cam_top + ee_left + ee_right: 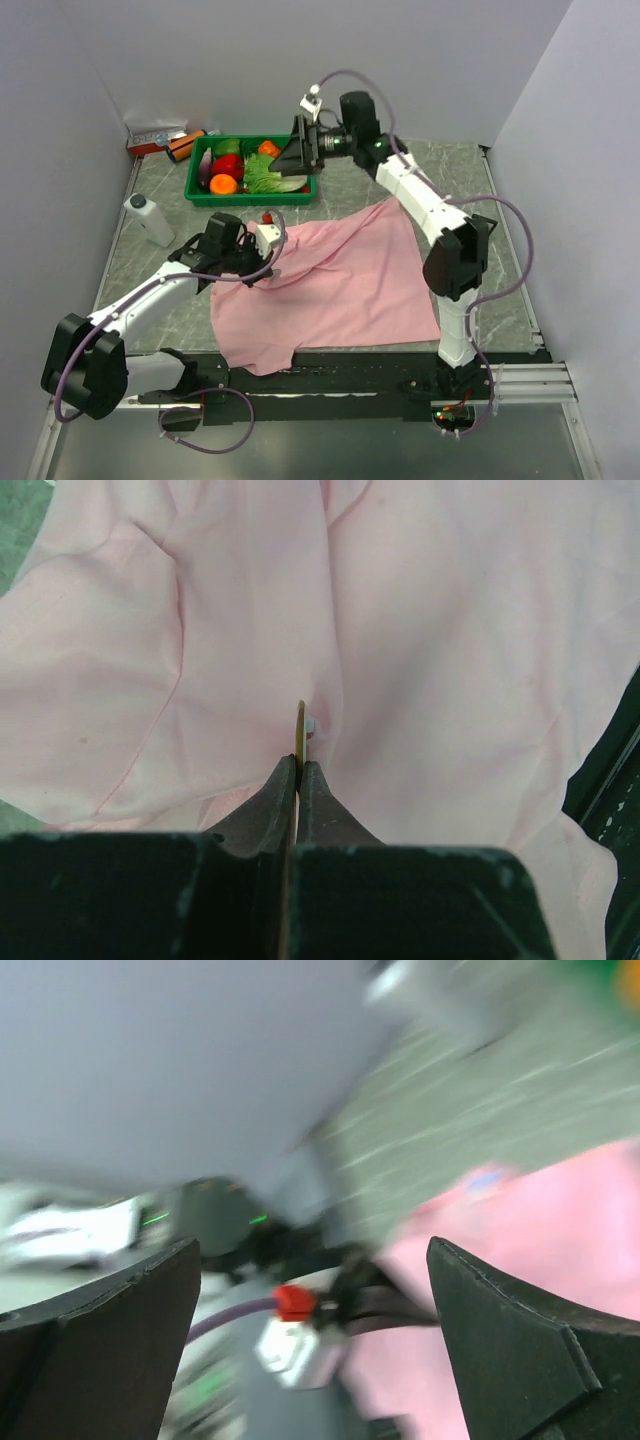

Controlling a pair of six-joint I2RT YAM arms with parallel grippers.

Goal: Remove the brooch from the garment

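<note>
On the garment [340, 285], L pincer [298, 772] is clamped on the thin gold brooch [300, 728]; R pincer [298, 150] hangs wide open near the basket [197, 196].

Heavily blurred, but the right gripper [312, 1248] is seen spread wide, with the pink garment [560, 1230] caught at right.
</note>
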